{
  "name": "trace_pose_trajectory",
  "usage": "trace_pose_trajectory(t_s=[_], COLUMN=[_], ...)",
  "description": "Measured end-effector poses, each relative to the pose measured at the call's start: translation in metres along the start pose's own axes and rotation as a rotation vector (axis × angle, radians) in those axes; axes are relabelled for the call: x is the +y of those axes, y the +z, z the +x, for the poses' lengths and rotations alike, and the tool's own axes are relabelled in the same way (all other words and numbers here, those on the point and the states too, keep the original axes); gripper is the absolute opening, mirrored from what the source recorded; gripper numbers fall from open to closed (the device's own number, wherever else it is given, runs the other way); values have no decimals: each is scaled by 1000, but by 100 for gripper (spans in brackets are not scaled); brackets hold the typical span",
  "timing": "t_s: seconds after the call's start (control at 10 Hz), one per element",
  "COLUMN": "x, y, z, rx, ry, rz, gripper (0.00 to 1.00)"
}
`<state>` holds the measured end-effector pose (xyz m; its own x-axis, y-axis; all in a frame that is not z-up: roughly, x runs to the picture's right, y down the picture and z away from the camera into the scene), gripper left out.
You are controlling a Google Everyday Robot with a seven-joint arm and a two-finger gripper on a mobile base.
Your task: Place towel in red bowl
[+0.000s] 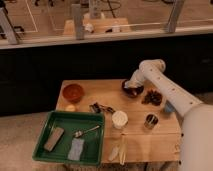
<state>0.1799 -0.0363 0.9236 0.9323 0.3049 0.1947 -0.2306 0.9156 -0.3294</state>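
The red bowl (pixel 73 92) stands empty at the table's back left corner. My gripper (pixel 131 88) is at the end of the white arm (pixel 159 82), lowered into the dark brown bowl (pixel 135 91) at the back right of the table, and it is shut. The gripper covers part of the inside of that bowl. The gripper's tips are hidden from this view, so I cannot tell whether anything is held.
A green tray (pixel 41 146) at the front left holds a bluish-grey cloth (pixel 76 148), a brown block (pixel 54 138) and a spoon (pixel 87 132). A white cup (pixel 119 119), a can (pixel 151 120), a dark clump (pixel 152 96) and wooden utensils (pixel 120 148) share the table.
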Motion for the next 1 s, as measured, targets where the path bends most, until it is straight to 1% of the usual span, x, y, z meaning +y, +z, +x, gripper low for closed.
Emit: trace_pose_trajectory(t_s=[0.1, 0.2, 0.3, 0.4, 0.5, 0.7, 0.9, 1.0], x=[-3, -8, -10, -10, -9, -7, -3, -3], y=[-11, -25, -32, -34, -32, -24, -13, -10], z=[-6, -17, -28, -43, -60, -104, -160, -180], rx=[-20, -50, -75, -102, -129, -181, -246, -273], ry=[-6, -19, -35, -58, -84, -156, -241, -270], rz=[10, 25, 35, 37, 36, 24, 9, 4], gripper=[0, 0, 0, 0, 0, 0, 0, 0])
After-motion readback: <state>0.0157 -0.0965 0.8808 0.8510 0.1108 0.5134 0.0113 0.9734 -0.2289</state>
